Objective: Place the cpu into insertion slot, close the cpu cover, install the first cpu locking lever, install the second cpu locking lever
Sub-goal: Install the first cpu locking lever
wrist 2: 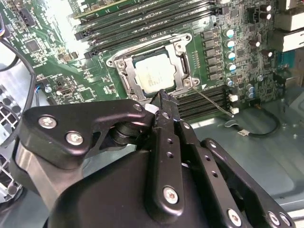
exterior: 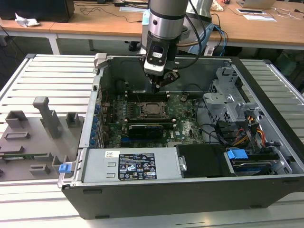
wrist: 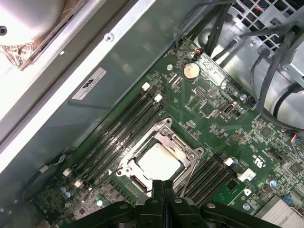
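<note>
Cpu (wrist: 159, 161) under the cpu cover (wrist: 178, 141), just beside the tool (wrist: 164, 184), tips together.

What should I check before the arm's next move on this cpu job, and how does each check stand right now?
1. The cpu seated flat, not tilted: ok.
2. The cpu cover down around the chip: ok.
3. The claw shut, nothing between its tips: ok.
4. The claw poised at the cover's near edge, as in both wrist views: ok.
5. The thin locking lever beside the cover latched: cannot tell.
</note>
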Robot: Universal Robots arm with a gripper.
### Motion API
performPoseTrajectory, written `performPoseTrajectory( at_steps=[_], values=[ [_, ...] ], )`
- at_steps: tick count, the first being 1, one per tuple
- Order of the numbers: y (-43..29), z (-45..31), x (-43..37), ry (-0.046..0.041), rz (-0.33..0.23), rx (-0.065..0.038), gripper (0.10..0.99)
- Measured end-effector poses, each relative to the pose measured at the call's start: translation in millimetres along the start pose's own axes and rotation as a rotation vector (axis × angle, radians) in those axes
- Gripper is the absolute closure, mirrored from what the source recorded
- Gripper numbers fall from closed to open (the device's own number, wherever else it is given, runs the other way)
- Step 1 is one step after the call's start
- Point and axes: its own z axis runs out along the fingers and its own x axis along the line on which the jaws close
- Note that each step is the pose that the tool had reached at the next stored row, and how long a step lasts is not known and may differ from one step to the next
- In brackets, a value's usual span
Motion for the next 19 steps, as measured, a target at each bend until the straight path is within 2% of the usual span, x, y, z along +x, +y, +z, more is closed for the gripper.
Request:
performPoseTrajectory(
  at_steps=[8,19],
  values=[
    [0.0,0.0,0.0,0.0001,-0.04,0.002,0.98],
    [0.0,0.0,0.0,0.0002,-0.128,0.007,0.98]
  ],
)
